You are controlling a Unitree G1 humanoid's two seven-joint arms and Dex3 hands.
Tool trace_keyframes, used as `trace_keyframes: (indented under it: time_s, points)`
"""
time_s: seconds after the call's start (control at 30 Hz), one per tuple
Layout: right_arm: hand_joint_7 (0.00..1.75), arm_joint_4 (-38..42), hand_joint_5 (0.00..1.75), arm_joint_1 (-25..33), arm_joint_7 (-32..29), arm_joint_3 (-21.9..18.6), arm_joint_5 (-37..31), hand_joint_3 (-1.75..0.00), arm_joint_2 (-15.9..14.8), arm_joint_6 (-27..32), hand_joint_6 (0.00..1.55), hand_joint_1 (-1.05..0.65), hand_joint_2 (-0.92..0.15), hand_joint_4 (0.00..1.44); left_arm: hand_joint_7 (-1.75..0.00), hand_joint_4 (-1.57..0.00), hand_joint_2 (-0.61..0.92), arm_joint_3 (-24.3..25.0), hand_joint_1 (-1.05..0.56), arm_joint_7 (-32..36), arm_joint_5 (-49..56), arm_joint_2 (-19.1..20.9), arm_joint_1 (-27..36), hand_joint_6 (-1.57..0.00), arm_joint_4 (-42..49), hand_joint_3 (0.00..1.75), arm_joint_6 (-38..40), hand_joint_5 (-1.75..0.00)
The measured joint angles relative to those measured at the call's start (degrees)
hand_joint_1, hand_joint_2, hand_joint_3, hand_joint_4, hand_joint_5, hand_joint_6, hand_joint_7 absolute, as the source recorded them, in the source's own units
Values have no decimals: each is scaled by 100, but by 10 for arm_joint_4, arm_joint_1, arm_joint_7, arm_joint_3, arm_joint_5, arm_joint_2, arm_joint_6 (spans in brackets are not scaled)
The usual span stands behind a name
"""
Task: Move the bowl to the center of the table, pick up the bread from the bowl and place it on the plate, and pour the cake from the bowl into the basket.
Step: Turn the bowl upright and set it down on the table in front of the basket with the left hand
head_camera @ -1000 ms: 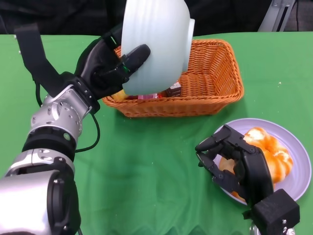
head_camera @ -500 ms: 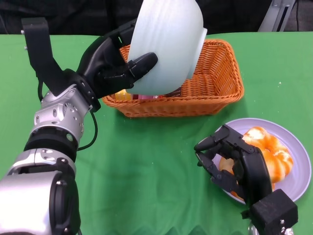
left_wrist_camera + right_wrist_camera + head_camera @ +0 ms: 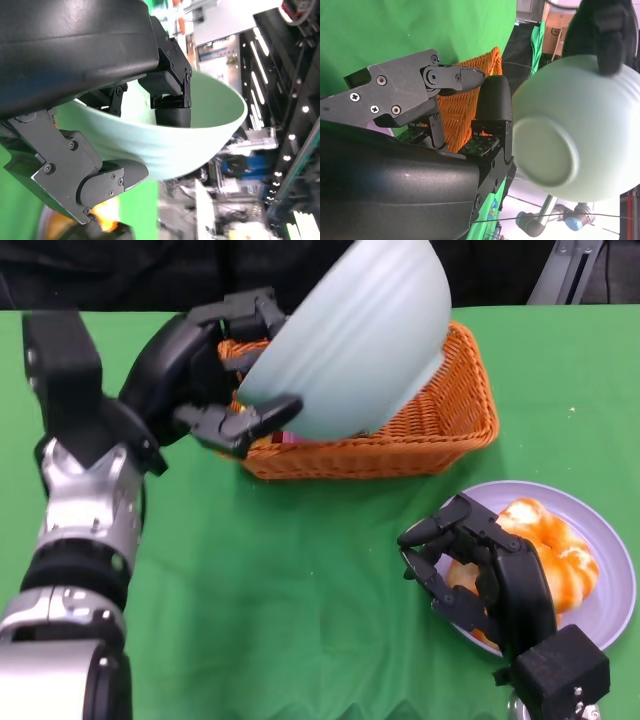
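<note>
I see the bread (image 3: 545, 545) on the plate (image 3: 612, 585), my empty, nearly closed right hand (image 3: 480, 570) over it. My left hand (image 3: 195, 375) grips the bowl (image 3: 350, 335), tipped above the basket (image 3: 455, 410); the pour looks nearly finished.

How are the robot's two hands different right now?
The left hand is raised over the basket, gripping the tipped pale bowl; the right hand is low at the plate beside the bread, holding nothing, fingers nearly closed. Both are black.
</note>
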Motion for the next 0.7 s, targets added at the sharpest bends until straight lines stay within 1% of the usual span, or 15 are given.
trace_keyframes:
  time_s: [0.1,0.23,0.4,0.5,0.63,0.7]
  points:
    - [132,0,153,0,0,0,0,-48,-1,0,58,-17,-78,65,-141,-66,65,-7,-5,8,16,10,25,-77,-4,101,-94,-168]
    - [130,-1,151,0,0,-1,0,-50,-1,1,58,-18,-76,62,-145,-61,64,-17,-4,38,44,29,53,-73,-4,103,-199,-170]
    - [126,-1,148,0,0,-1,2,-50,-1,1,60,-18,-76,65,-139,-59,64,-28,-2,109,102,56,84,-75,4,101,-317,-170]
    - [124,-1,147,-1,0,-2,2,-49,-1,-1,62,-17,-76,67,-145,-56,68,-29,-4,178,149,69,103,-69,20,96,-384,-174]
    - [126,-1,148,-1,-7,-3,1,-51,-2,-2,62,-16,-75,67,-156,-55,69,-27,-4,305,269,94,132,-60,24,91,-451,-175]
    - [127,-1,148,-1,-6,-3,1,-52,-2,-2,61,-16,-74,66,-161,-56,69,-25,-4,378,338,106,145,-56,21,91,-465,-175]
